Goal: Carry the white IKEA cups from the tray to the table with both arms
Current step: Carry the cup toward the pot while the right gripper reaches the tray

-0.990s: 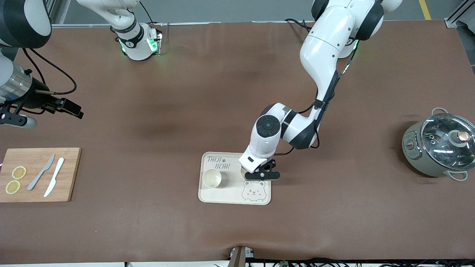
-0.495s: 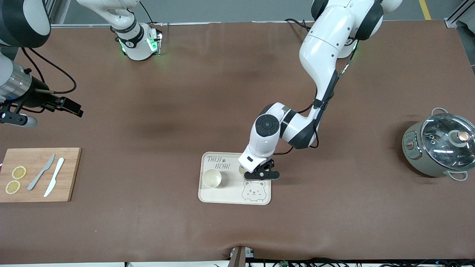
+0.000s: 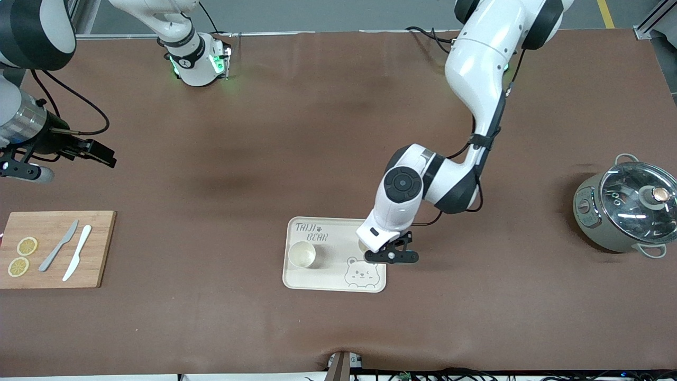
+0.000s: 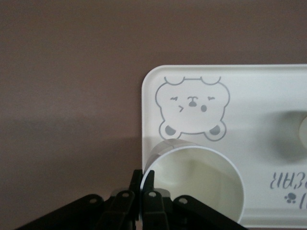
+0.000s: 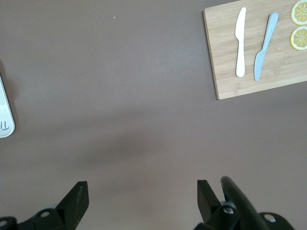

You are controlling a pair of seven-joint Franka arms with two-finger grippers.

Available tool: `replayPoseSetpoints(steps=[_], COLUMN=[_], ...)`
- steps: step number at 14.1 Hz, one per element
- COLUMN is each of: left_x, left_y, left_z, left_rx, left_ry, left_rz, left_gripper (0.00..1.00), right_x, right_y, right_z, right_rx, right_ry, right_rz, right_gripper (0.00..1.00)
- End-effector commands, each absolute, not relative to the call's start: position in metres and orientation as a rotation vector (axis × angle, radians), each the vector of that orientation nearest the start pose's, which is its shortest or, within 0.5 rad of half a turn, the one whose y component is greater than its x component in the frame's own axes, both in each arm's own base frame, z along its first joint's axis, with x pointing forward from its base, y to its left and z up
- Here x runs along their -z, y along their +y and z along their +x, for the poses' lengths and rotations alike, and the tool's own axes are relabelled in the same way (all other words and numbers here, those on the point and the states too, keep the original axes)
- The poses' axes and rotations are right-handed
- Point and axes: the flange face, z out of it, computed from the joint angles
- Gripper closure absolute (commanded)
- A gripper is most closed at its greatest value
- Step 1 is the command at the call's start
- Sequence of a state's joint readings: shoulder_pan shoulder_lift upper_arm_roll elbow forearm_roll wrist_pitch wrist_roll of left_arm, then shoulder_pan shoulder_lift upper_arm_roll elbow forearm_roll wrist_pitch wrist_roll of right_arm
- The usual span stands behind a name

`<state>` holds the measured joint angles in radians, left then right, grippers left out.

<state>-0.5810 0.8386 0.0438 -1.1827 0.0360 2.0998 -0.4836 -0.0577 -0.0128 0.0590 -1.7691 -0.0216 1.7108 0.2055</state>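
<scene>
Even overhead light is falling on the table [image 3: 264, 132], soft shadows are pooling under the arms, and glare is streaking the pot lid [image 3: 637, 196].

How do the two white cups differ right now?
The cup by the lettering stands free on the bear tray, untouched; the other cup has its rim pinched by the shut left gripper. The free cup shows fully in the front view; the gripped cup hangs above the tray's edge toward the left arm's end, mostly hidden under that gripper. Both are plain, cream-white and upright.
</scene>
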Motion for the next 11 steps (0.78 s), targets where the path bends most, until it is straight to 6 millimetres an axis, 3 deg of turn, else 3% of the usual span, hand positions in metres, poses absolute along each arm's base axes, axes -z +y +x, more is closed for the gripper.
replayPoseSetpoints(steps=[1, 4, 8, 10, 11], left_x=[-0.325, -0.357, -0.370, -0.371, -0.364], left_y=[-0.362, -0.312, -0.257, -0.229, -0.217], left_z=[0.655, 0.659, 0.656, 0.648, 0.639], left_rx=[-0.017, -0.116, -0.155, -0.092, -0.038], left_ry=[0.278, 0.351, 0.436, 0.461, 0.477], left_rz=[-3.072, -3.097, -3.120, -3.134, -3.148], left_gripper=[1.00, 1.00, 1.00, 1.00, 1.00], right_x=[-0.551, -0.554, -0.554, -0.555, -0.556], right_y=[-0.001, 0.007, 0.014, 0.041, 0.064], right_z=[0.558, 0.561, 0.562, 0.564, 0.565], right_rx=[-0.062, -0.014, -0.004, 0.033, 0.063], right_ry=[0.303, 0.276, 0.281, 0.353, 0.407], right_rz=[-3.166, -3.164, -3.160, -3.142, -3.129], right_gripper=[0.00, 0.00, 0.00, 0.00, 0.00])
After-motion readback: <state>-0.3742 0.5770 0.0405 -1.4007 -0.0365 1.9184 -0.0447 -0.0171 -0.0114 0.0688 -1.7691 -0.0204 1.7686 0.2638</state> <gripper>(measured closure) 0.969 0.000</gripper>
